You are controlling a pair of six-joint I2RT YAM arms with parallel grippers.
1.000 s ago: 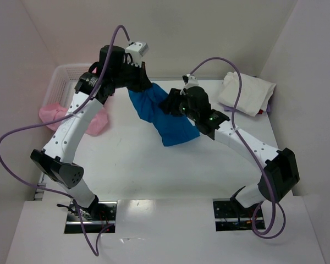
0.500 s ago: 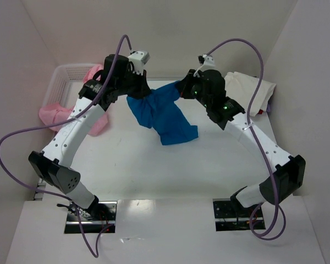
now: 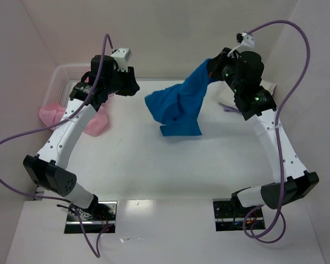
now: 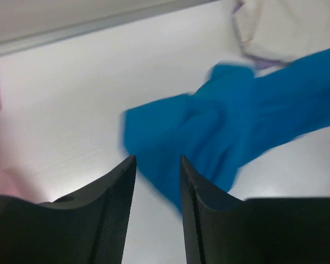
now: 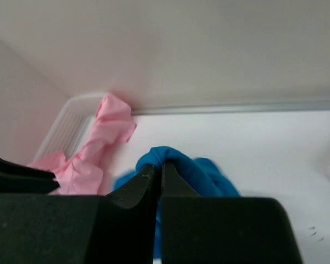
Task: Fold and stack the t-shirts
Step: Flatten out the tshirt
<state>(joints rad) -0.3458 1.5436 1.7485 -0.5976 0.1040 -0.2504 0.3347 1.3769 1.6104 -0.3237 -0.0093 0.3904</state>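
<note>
The bright blue t-shirt (image 3: 176, 107) hangs bunched from my right gripper (image 3: 212, 65), with its lower end resting on the table. In the right wrist view the right gripper (image 5: 160, 165) is shut on a fold of the blue t-shirt (image 5: 179, 157). My left gripper (image 3: 135, 88) is to the left of the shirt, apart from it. Its jaws are open in the left wrist view (image 4: 158, 160) with nothing between them, and the blue t-shirt (image 4: 231, 121) lies beyond them. Pink t-shirts (image 3: 55, 115) spill from the basket at the left. The cream-white t-shirt (image 4: 286, 27) lies at the back right.
The white lattice basket (image 3: 66, 71) stands at the back left corner against the walls, with pink cloth (image 5: 110, 126) draped over its rim. White walls close the table in at the back and on both sides. Purple cables loop above both arms.
The left gripper has let go of the blue t-shirt and drawn back to the left. The right gripper has shut on the shirt and carried it up and to the back right.
</note>
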